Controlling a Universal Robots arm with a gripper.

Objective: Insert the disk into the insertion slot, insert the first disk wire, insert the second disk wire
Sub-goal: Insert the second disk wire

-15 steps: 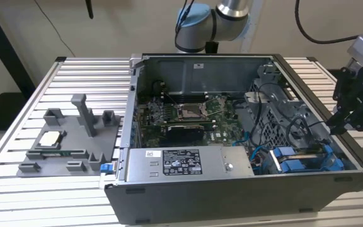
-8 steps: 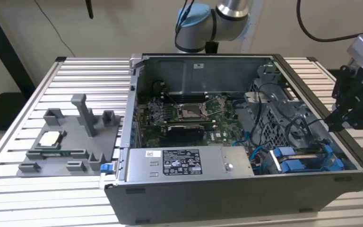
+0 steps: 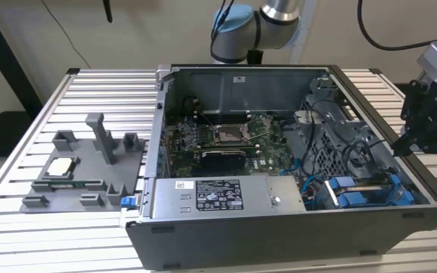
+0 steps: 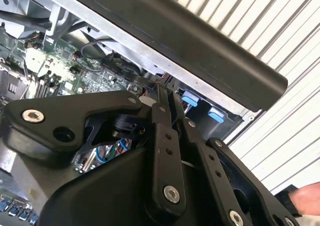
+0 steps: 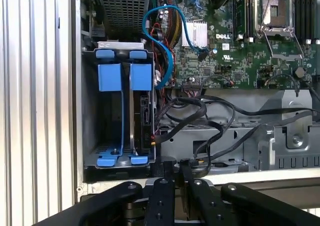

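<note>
We find the disk [image 5: 141,111] already seated in the insertion slot [image 5: 90,111] — wire stage in hand. The claw [image 5: 176,173] hovers just above the bay, fingers closed on something, most likely a cable.

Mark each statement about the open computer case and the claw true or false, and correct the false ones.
1. The claw hangs above the case's wall on the exterior view's right. True.
2. The computer case has its side panel on. False: it is open, showing the motherboard.
3. The blue-framed disk sits in the insertion slot. True.
4. A blue cable curves near the slot. True.
5. The grey fixture stands inside the case. False: it is outside, on the exterior view's left.
</note>
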